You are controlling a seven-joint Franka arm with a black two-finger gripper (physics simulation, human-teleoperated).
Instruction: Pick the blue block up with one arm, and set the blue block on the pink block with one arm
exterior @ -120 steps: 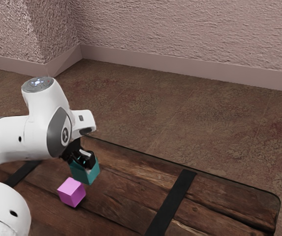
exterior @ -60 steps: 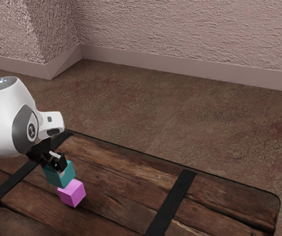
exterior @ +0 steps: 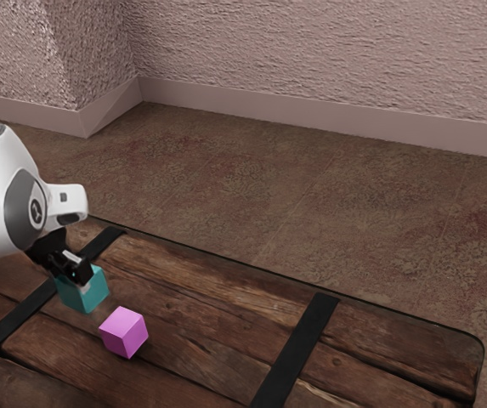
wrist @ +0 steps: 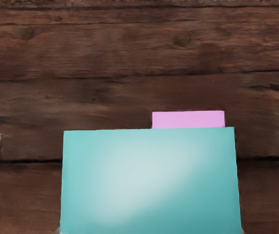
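Note:
My gripper [exterior: 74, 274] is shut on the blue block [exterior: 84, 291], a teal cube that hangs above the wooden table [exterior: 379, 348]. The pink block [exterior: 124, 331] sits on the table a little to the exterior view's right of the held block and nearer the camera, apart from it. Under my hand the blue block [wrist: 149, 180] looms large, and a strip of the pink block [wrist: 188, 119] shows just past its edge.
Two black bands cross the tabletop, one under the arm [exterior: 31, 306] and one at the middle [exterior: 298, 353]. The white arm [exterior: 9, 212] stands at the exterior view's left. Brown floor and a rough wall lie beyond the table.
My arm has swung toward the exterior view's left, carrying the blue block from one side of the pink block to the other.

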